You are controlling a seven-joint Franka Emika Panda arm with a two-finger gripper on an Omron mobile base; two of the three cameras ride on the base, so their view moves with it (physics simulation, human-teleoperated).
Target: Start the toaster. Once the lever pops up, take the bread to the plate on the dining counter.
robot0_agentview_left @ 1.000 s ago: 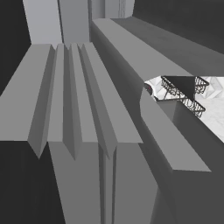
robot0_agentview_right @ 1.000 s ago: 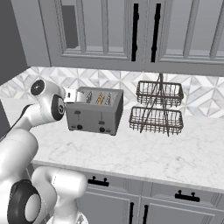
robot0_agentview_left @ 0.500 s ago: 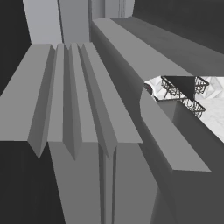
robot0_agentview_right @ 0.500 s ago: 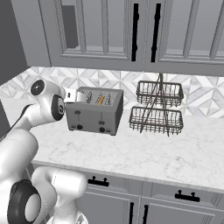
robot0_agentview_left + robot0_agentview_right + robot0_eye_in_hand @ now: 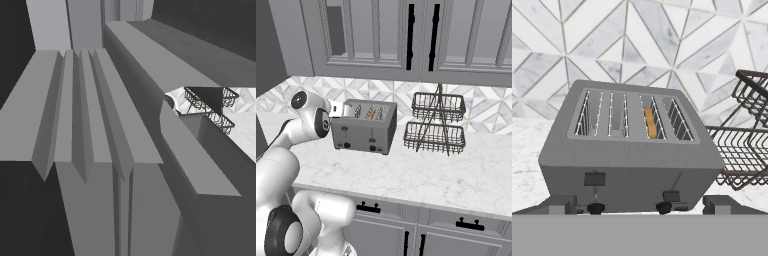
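Room: a kitchen with grey cabinets (image 5: pixel 406 40) above and a wall of white and grey diamond tiles (image 5: pixel 662 45).
Worktop: a white marble-look worktop (image 5: pixel 421 172) with grey drawers (image 5: pixel 381 220) under it.
Toaster: a grey toaster (image 5: pixel 363 127) stands on the worktop against the tiles, with slots on top and two levers and two knobs on its front.
Levers: in the hand view the left lever (image 5: pixel 594 178) sits higher than the right lever (image 5: pixel 671 196).
Bread: the bread (image 5: pixel 650 123) stands on edge in a right-hand slot of the toaster, its tan top edge showing.
Basket rack: a dark two-tier wire rack (image 5: pixel 436 125) stands just beside the toaster, on its right.
Gripper: the gripper (image 5: pixel 639 205) hangs in front of the toaster's front face, fingers spread wide and grasping nothing.
Arm: the white arm (image 5: pixel 291 150) reaches up from the lower left toward the toaster's left end.
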